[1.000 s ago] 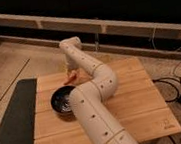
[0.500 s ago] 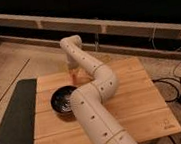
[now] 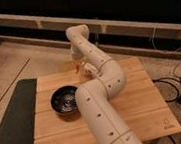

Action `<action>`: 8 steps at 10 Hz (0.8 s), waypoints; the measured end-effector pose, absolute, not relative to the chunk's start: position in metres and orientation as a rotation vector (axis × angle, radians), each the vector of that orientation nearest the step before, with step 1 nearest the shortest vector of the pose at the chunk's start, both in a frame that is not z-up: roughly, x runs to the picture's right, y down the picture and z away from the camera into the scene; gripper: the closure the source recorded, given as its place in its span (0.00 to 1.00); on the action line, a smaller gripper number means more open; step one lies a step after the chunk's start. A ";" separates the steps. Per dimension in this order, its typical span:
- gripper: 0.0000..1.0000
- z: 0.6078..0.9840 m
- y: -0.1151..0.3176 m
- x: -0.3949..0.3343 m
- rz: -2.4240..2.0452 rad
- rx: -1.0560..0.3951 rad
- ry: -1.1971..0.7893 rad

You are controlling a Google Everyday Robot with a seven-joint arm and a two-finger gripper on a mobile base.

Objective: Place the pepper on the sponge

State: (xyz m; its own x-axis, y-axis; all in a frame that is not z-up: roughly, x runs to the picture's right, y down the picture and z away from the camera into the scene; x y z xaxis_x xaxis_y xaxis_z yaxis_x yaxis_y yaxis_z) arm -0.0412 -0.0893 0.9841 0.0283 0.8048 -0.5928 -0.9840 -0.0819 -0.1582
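On the wooden table (image 3: pixel 139 105) the black bowl (image 3: pixel 64 99) sits at nine o'clock of the arm's bend, and at the bowl's one o'clock the gripper (image 3: pixel 77 66) reaches low by the far edge, fingers clenched, seemingly pinching the pepper (image 3: pixel 84 69) to carry it; the sponge shows close by the gripper.
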 end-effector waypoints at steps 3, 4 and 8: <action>1.00 0.966 -0.093 -0.010 1.585 -0.662 0.391; 1.00 0.966 -0.092 -0.010 1.584 -0.663 0.394; 1.00 0.966 -0.093 -0.012 1.553 -0.637 0.414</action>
State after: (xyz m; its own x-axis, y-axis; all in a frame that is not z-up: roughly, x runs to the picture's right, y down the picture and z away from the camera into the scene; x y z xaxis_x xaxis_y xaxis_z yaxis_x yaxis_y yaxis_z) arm -0.0120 -0.0927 0.9659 0.0000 0.7848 -0.6197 -0.9892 -0.0906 -0.1148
